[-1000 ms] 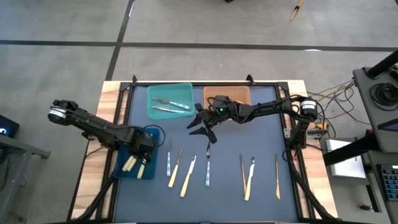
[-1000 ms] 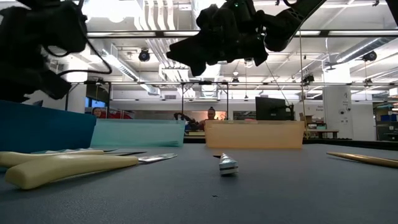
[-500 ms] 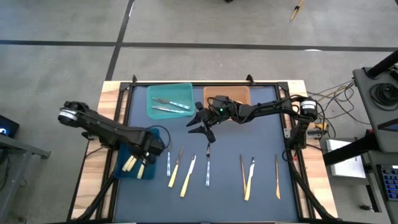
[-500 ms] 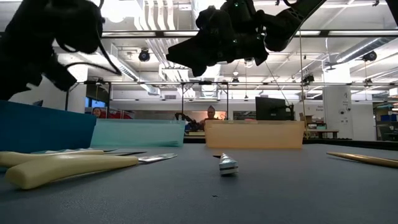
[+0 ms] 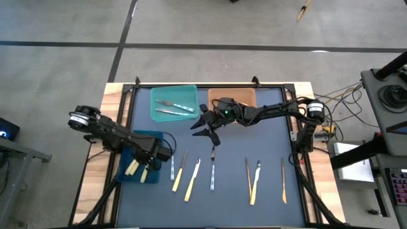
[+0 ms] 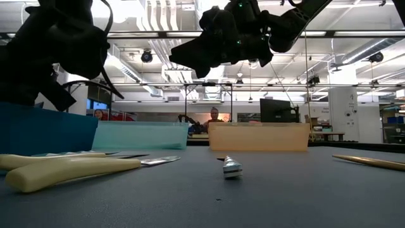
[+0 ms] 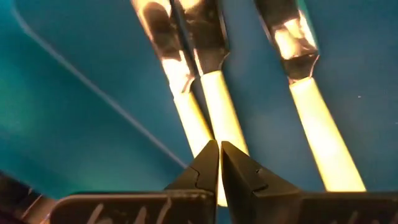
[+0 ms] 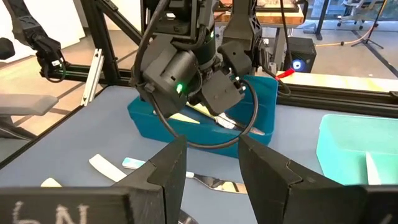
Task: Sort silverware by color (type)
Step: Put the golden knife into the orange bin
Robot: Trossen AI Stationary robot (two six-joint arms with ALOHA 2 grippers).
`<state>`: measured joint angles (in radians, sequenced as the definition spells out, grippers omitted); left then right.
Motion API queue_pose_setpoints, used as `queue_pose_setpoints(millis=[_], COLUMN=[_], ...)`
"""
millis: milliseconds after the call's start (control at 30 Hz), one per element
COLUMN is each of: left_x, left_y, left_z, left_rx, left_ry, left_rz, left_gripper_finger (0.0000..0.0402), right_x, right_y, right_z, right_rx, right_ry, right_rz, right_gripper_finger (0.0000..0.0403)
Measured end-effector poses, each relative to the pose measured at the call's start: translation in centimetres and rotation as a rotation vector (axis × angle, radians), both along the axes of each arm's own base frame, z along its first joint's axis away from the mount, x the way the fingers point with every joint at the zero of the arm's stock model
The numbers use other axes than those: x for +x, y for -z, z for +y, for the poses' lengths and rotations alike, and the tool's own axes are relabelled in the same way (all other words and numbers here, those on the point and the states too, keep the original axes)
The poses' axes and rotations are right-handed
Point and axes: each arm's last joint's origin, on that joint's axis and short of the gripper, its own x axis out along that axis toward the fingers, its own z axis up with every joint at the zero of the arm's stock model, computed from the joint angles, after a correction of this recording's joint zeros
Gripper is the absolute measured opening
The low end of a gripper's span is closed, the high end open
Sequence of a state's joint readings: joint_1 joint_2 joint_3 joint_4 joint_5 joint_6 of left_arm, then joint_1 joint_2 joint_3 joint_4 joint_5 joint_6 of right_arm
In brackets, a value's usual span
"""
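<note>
My left gripper is shut and points steeply down over the right part of the blue bin. Three pale yellow-handled pieces lie in that bin. My right gripper hangs open and holds nothing, in the air near the table's middle, in front of the teal bin and the tan bin. Two silvery pieces lie in the teal bin. Several more knives, forks and spoons lie flat in a row on the dark mat, among them a yellow one, a silvery one and a tan one. My left gripper's shut fingertips stand from above over the handles of two pale yellow pieces that lie side by side in the blue bin. I cannot tell whether the tips touch them.
The three bins stand along the mat's far and left parts. The low view shows the blue bin's wall, a yellow handle and a silvery piece end-on on the mat. People show in the room far behind. The table's black frame rail runs along the right.
My left gripper has kept its place over the blue bin and turned a little, staying shut. My right gripper has kept still and open.
</note>
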<state>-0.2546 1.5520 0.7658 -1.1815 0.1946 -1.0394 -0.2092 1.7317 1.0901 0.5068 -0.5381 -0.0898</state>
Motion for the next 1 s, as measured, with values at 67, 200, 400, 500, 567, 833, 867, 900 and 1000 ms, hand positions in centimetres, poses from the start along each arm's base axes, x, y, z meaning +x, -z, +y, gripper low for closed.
queue_pose_setpoints(millis=[67,200,400,500,567,833,867,900,1000], left_x=[0.2,0.2,0.1,0.0,-0.1,-0.6,-0.6,-0.7,-0.7], left_y=[0.1,0.2,-0.2,-0.5,-0.8,-1.7,-1.7,-1.8,-1.8], left_z=[-0.1,-0.1,-0.2,-0.2,-0.2,-0.5,-0.5,-0.6,-0.7], left_rx=[-0.009,-0.015,-0.023,-0.028,-0.034,-0.089,-0.095,-0.100,-0.119], left_ry=[0.001,0.006,0.020,0.023,0.035,0.161,0.178,0.191,0.211], left_rz=[-0.012,-0.013,-0.034,-0.052,-0.067,-0.122,-0.126,-0.130,-0.132], left_gripper_finger=[0.0000,0.0000,0.0000,0.0000,0.0000,0.0000,0.0000,0.0000,0.0000], right_x=[0.0,0.0,0.0,0.0,0.0,0.1,0.1,0.1,0.2], right_y=[0.0,0.0,0.0,0.0,0.0,0.2,0.3,0.4,0.6], right_z=[0.0,0.0,0.0,0.0,0.0,0.4,0.5,0.7,1.2], right_rx=[0.000,0.000,0.000,0.000,0.001,-0.012,-0.027,-0.045,-0.087], right_ry=[0.000,0.000,0.000,0.000,0.000,0.026,0.041,0.050,0.071], right_rz=[0.000,0.000,0.001,0.000,0.001,0.024,0.031,0.036,0.046], right_gripper_finger=[0.0135,0.0135,0.0135,0.0135,0.0135,0.0134,0.0134,0.0134,0.0134])
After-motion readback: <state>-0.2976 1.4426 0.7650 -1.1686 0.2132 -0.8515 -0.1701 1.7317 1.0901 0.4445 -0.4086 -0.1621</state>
